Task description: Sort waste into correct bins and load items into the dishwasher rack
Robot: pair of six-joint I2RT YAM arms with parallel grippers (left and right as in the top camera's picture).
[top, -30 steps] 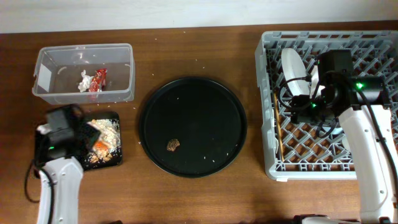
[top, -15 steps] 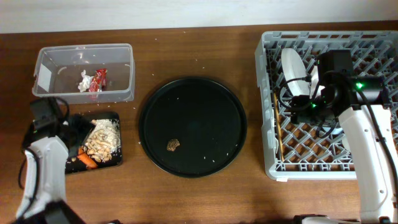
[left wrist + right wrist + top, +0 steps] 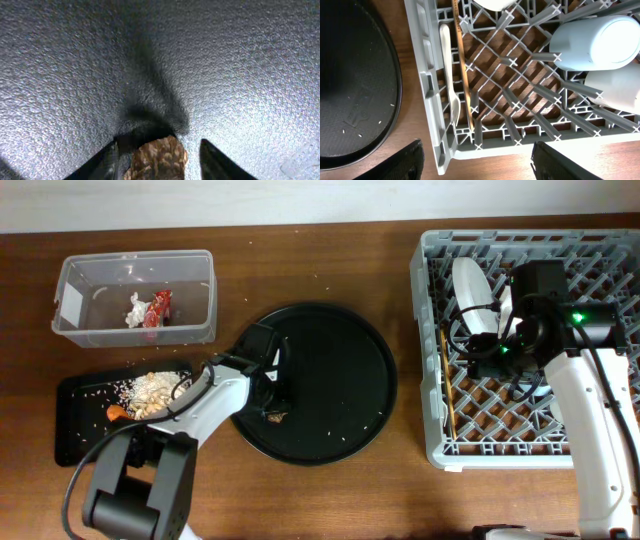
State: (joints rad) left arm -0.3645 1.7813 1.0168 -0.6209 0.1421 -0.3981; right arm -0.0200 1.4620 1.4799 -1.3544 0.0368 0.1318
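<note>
A small brown lump (image 3: 277, 415) lies on the large round black tray (image 3: 330, 350). My left gripper (image 3: 272, 406) is down on it. In the left wrist view the lump (image 3: 159, 159) sits between the open fingers (image 3: 162, 162). The shallow black tray (image 3: 72, 430) holds beige food scraps (image 3: 150, 390) and an orange carrot (image 3: 117, 412). The clear tub (image 3: 200, 290) holds a red wrapper (image 3: 160, 308) and white tissue (image 3: 134, 310). My right gripper (image 3: 487, 350) hovers open over the grey rack (image 3: 430, 420); its fingers (image 3: 485, 165) are empty.
The rack holds an upright white plate (image 3: 470, 295), a wooden stick (image 3: 462, 70), a white fork (image 3: 447, 70) and two pale cups (image 3: 597, 42) lying on their sides. Crumbs dot the round tray. The rack's front left corner (image 3: 437, 150) lies under my right gripper.
My left arm has swung from the shallow black tray rightward onto the round tray and lowered its fingers round the brown lump. The carrot now shows in the black tray. The right arm has not moved.
</note>
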